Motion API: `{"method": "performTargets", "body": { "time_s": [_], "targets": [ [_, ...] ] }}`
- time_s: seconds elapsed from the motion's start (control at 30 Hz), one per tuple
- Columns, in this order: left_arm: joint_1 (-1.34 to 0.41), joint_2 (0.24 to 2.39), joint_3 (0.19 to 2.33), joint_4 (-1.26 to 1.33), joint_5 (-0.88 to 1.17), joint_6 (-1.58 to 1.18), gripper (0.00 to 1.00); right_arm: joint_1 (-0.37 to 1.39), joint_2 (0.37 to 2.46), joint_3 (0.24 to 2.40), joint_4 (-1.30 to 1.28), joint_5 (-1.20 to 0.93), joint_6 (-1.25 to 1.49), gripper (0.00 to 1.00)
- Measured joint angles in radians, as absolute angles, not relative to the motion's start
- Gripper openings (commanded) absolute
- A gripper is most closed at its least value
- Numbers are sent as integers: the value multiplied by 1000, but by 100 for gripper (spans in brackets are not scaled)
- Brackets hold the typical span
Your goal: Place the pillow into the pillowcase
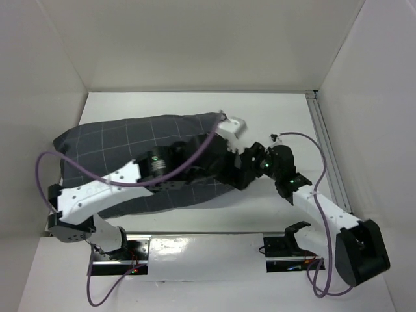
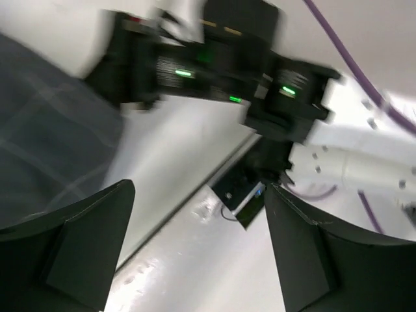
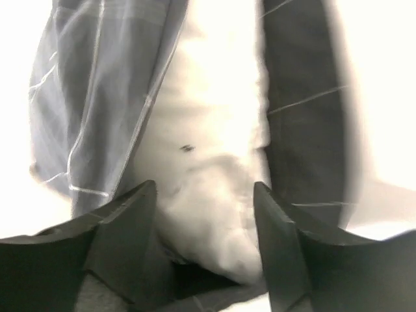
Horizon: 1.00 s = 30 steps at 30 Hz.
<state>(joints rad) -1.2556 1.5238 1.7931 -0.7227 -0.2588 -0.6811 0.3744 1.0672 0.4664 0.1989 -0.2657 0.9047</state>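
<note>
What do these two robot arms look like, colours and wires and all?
The left arm and right arm are white boxy links joined by black round motor housings. A purple cable trails along each. Small green lights glow near the right arm's wrist. The left gripper and right gripper each end in two black wedge-shaped fingers.

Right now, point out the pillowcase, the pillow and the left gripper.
pillowcase (image 1: 123,146): top external view, checked fabric on its left half.
pillow (image 3: 208,130): right wrist view, white part showing between the case's edges.
left gripper (image 2: 198,195): left wrist view, midway between its open fingertips.
</note>
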Motion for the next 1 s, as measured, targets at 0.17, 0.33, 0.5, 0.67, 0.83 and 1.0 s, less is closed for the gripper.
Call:
{"method": "performTargets", "body": {
  "time_s": [0.17,0.33,0.5,0.67,0.83,1.0],
  "targets": [
    [-1066,1356,1754,-788,-311,-705,93,226,966,488,-22,-247,796,80],
    [-760,1190,1602,-874,-340,-742,93,182,1004,575,-128,-276,706,92],
    [-580,1074,1497,-971,-361,-762,91,242,1143,751,-122,-304,640,98],
    [-458,1052,1445,-1027,-376,-766,91,337,1376,949,-92,-320,578,100],
    [-358,1103,1356,-1047,-348,-762,89,468,1627,1147,-96,-321,500,42],
    [-270,1140,1276,-1023,-242,-718,88,485,1679,1161,-83,-294,540,0]
  ]
}}
